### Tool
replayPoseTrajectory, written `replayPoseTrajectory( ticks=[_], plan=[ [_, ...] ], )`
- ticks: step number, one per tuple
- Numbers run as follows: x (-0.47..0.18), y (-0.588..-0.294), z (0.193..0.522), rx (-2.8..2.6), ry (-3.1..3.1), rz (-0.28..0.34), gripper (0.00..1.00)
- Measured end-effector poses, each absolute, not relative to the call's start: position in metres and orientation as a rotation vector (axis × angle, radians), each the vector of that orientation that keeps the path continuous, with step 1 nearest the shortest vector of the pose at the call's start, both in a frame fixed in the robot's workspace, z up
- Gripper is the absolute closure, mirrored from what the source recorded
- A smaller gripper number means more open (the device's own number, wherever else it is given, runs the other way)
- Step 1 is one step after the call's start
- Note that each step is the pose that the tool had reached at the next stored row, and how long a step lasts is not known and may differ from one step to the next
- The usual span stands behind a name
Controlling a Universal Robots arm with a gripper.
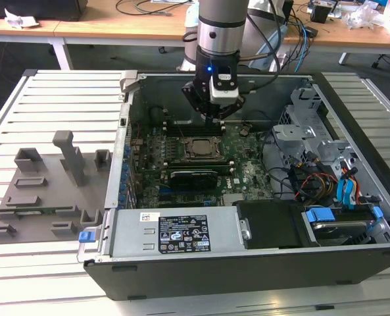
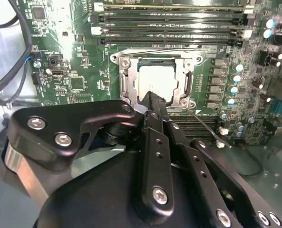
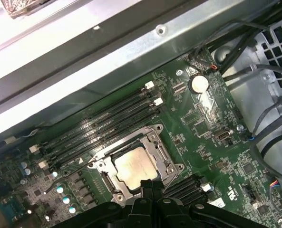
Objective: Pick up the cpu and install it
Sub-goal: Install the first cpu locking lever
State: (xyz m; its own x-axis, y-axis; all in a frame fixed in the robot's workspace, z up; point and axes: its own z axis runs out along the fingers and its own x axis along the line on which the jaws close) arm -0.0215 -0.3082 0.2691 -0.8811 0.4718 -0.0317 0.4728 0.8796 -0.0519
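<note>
Exterior view: hovered above the open computer case, gripper just over the memory slots, clear of the socket frame. Second wrist view: seen seated inside the frame, the cpu, pale top bare; fingers drawn together, nothing between them. First wrist view: cpu flat in its seat. Judged placed; frame apparently not yet clamped.

Pale silvery cpu in silvery frame, green motherboard, black end effector, white slatted table.
</note>
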Motion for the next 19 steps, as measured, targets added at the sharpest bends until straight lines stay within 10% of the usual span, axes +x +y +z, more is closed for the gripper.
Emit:
replayPoseTrajectory(
  ticks=[19],
  plan=[
    [-0.0215,-0.3082,0.2691,0.416,3.088,-0.087,0.89]
  ],
)
